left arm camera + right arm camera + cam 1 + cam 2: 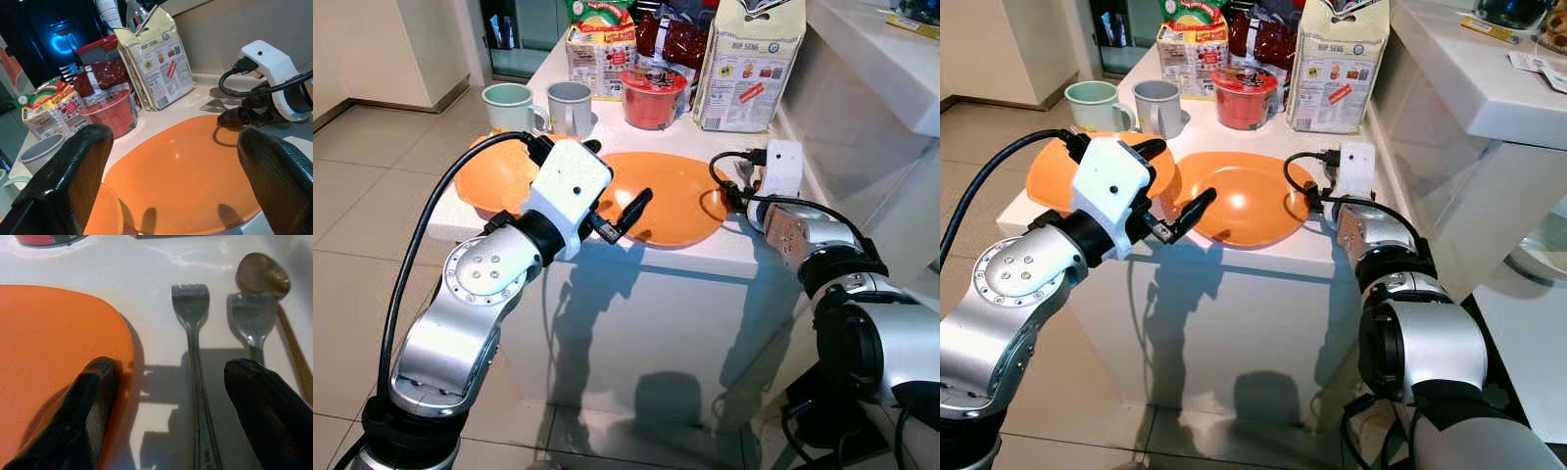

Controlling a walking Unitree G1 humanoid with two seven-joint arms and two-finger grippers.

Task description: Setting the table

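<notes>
Two orange plates lie on the white counter [744,257], one at the left [487,181] and one in the middle [675,201]. My left gripper [612,181] hovers open over the near edge between them, holding nothing; its fingers [68,181] frame the middle plate [186,181]. My right gripper [736,189] is low at that plate's right rim, open. One of its fingers [95,406] is over the plate edge [49,357]. A fork [191,333] lies between the fingers. A second fork [252,320] and a spoon [261,274] lie beside it.
A green mug [509,106], a grey mug [570,106], a red tub [651,98] and several food bags [744,64] crowd the counter's back. A white ledge [881,59] rises on the right. Tiled floor [372,196] lies to the left.
</notes>
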